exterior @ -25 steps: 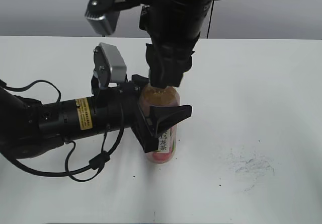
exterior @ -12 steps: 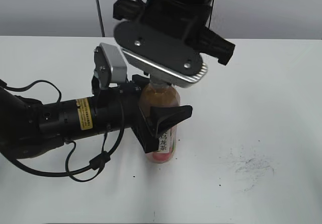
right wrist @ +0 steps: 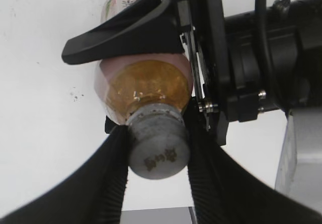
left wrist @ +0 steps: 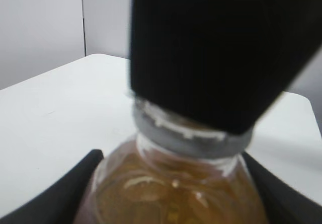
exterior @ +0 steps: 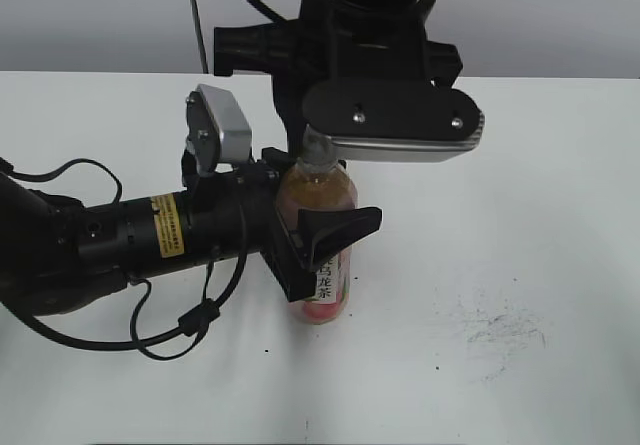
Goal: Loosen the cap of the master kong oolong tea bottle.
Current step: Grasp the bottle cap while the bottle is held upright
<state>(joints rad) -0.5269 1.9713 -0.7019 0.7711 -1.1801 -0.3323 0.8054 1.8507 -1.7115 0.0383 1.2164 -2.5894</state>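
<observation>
The master kong oolong tea bottle stands upright on the white table, amber tea showing above its pink label. My left gripper is shut on the bottle's body from the left; both jaws flank its shoulder in the left wrist view. My right gripper comes down from above and is shut on the cap. In the right wrist view the grey-white cap, with a dark mark on top, sits between the two black ribbed fingers. In the left wrist view only the cap's lower ring shows under a black finger.
The white table spreads to the right and front of the bottle, with a grey smudge at the front right. The left arm's body and cables lie across the table's left side.
The right wrist has kept rotating about the cap: its silver camera housing swung from the upper left round to the right of the bottle. The left arm and bottle stayed put.
</observation>
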